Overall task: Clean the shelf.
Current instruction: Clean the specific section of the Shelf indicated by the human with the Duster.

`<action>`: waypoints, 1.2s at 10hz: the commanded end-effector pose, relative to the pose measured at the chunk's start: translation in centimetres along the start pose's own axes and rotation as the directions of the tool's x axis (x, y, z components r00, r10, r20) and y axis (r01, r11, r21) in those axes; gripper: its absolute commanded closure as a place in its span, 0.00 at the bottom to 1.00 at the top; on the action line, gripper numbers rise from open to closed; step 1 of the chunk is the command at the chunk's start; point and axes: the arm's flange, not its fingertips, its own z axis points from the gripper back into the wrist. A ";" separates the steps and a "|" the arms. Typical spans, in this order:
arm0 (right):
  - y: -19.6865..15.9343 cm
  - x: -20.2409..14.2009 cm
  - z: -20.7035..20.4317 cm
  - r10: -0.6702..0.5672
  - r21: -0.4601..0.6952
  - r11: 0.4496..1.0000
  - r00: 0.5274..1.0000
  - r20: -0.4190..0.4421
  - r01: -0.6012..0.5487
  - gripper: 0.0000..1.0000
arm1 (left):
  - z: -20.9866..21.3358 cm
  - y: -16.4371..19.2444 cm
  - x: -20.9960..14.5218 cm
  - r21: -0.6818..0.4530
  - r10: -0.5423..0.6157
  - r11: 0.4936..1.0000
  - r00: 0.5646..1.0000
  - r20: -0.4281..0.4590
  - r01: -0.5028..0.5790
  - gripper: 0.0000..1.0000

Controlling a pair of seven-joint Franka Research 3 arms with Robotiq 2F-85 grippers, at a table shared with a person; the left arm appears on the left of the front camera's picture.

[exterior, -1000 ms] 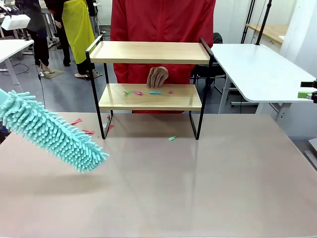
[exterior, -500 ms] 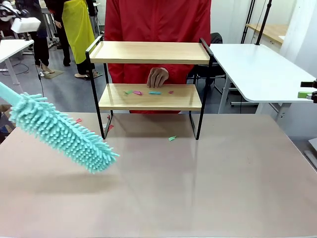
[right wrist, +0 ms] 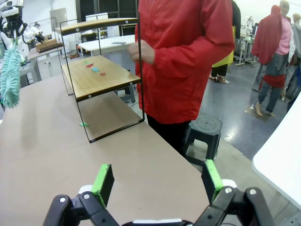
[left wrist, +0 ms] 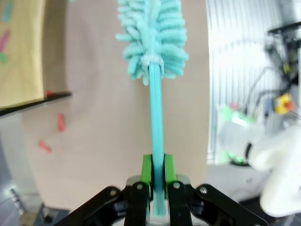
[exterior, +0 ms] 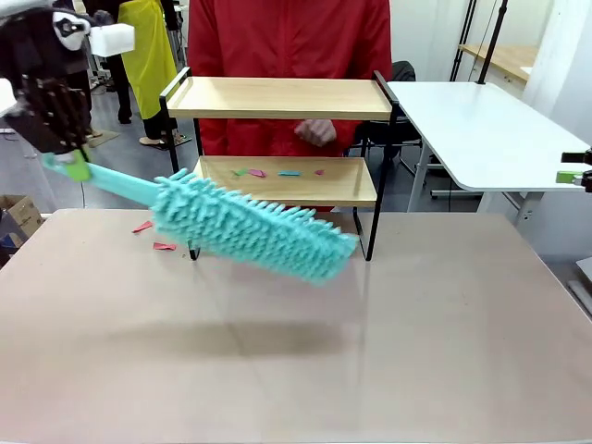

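The shelf [exterior: 277,97] stands at the far side of the worktop [exterior: 388,351], its two light wooden boards carried on a thin black frame. Small coloured paper scraps [exterior: 277,172] lie on the lower board; the upper board is bare. More scraps [exterior: 153,236] lie on the worktop beside the shelf's left legs.

The left tool [exterior: 72,166] is up at the left, clamped tight on the handle of a turquoise duster [exterior: 254,231]. In the left wrist view the green pads [left wrist: 147,167] press the handle from both sides, and the fluffy head points away from the tool [left wrist: 158,165]. The duster slopes down to the right, its head crossing in front of the shelf's lower tier and hanging above the worktop, where it casts a shadow. I cannot tell whether the head touches the shelf frame.

The right tool [right wrist: 157,181] has its jaws spread wide with nothing between them, held up at the far right and well apart from the shelf.

A person in a red jacket [exterior: 287,37] stands behind the shelf, one hand [exterior: 317,132] raised between the two boards.
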 end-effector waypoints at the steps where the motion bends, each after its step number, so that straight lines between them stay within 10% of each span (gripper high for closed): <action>1: 0.0 0.4 -0.1 0.006 0.000 1.000 1.000 0.002 -0.006 0.00 | -1.9 -0.6 2.1 -0.002 0.158 0.987 0.983 0.097 -0.159 0.87; 5: 0.0 0.4 -0.1 0.006 0.000 1.000 1.000 0.002 -0.006 0.00 | -3.0 -0.6 6.8 0.008 0.387 0.920 0.914 0.120 -0.391 0.87; 12: 0.0 0.4 -0.1 0.006 0.000 1.000 1.000 0.002 -0.006 0.00 | -3.6 1.3 13.1 0.086 0.705 0.656 0.649 0.284 -0.750 0.87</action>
